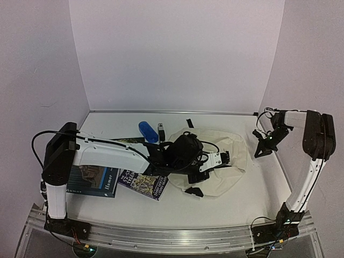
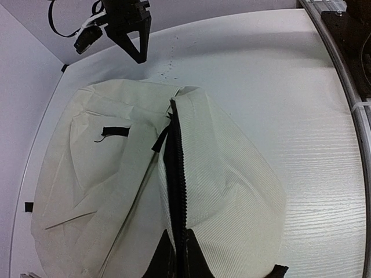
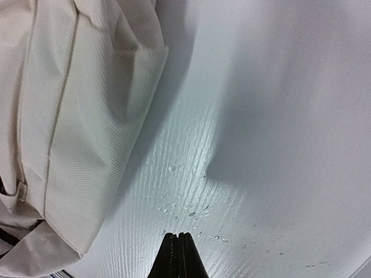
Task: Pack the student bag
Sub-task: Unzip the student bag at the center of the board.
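Left wrist view: we see the left pincer [image 2: 177, 258] clamped shut on the student bag [image 2: 232, 191] at its black zipper [image 2: 177, 174], fingers partly cut off by the frame. The bag lies on the counter [image 2: 278, 69]. Just right of the bag, the right pincer [image 3: 178, 252] hangs closed and empty. From above, the left arm [image 1: 107, 153] hides the bag's middle.

Table [image 1: 236, 207]: white and wood-grained, it carried everything before me.
Student bag [image 1: 235, 156]: lay slumped right of the middle.
Dark book [image 1: 92, 180]: lay near left.
Second book [image 1: 144, 184]: lay just beside it, angled.
Blue object [image 1: 147, 131]: lay behind both.
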Robot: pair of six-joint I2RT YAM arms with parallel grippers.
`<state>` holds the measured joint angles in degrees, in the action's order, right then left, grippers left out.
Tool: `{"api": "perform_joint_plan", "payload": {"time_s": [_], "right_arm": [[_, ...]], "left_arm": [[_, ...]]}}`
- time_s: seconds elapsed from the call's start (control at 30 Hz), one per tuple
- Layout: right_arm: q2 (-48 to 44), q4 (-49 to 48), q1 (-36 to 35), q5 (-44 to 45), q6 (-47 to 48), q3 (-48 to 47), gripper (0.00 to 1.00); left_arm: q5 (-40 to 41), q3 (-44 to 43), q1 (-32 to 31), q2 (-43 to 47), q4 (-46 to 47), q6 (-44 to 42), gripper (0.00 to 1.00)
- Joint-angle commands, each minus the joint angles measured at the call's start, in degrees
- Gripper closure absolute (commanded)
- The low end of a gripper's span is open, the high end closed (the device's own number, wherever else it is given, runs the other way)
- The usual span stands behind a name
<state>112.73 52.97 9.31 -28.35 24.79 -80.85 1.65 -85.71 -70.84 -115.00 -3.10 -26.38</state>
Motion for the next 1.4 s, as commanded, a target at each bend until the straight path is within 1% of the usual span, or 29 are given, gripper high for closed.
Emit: {"api": "perform_joint_plan", "payload": {"time_s": [0.0, 0.1, 0.13, 0.2, 0.43, 0.6, 0.8, 1.0, 1.1, 1.17, 1.27, 1.37], "right_arm": [[-2.3, 6.9, -0.4, -12.5, 0.2, -1.2, 0.71], [-6.1, 7.6, -1.1, -15.4, -0.5, 2.3, 0.50], [-7.5, 7.6, -1.4, -15.8, -0.6, 3.5, 0.47], [-9.4, 7.8, -2.0, -16.0, -0.6, 5.4, 0.46], [-12.7, 8.7, -5.3, -13.4, 2.3, 10.8, 0.45], [-13.1, 8.6, -8.6, -11.1, 3.7, 12.5, 0.47], [-14.1, 8.5, -15.1, -7.9, 5.8, 13.3, 0.48], [-16.2, 8.7, -18.7, -5.4, 7.9, 14.3, 0.50], [-16.5, 8.8, -21.7, -1.7, 8.8, 15.7, 0.49], [-15.9, 7.6, -22.5, 0.8, 8.3, 16.0, 0.49], [-13.7, 5.3, -22.5, 5.1, 7.0, 15.6, 0.51], [-13.3, 3.9, -22.5, 4.6, 6.0, 14.9, 0.53]], "left_arm": [[1.6, -0.8, -1.1, 1.2, 2.0, -3.8, 1.00], [4.4, -1.8, -2.7, -2.1, 1.4, -8.1, 1.00], [5.5, -2.2, -3.4, -3.5, 1.1, -9.5, 1.00], [7.0, -3.0, -4.2, -6.2, 0.9, -12.1, 1.00], [10.5, -6.3, -6.8, -14.4, -1.0, -18.5, 1.00], [11.2, -7.5, -7.8, -18.4, -2.3, -19.0, 1.00], [10.9, -6.5, -8.0, -18.6, -1.8, -17.3, 1.00], [11.3, -5.3, -8.0, -18.0, -1.0, -16.2, 0.98], [11.7, -5.1, -8.2, -18.2, -1.0, -16.1, 0.96], [12.0, -5.1, -8.3, -18.3, -1.0, -16.0, 0.95], [13.1, -5.4, -8.6, -18.8, -1.1, -16.2, 0.92], [13.5, -5.2, -8.7, -19.1, -1.1, -16.3, 0.92]]}}
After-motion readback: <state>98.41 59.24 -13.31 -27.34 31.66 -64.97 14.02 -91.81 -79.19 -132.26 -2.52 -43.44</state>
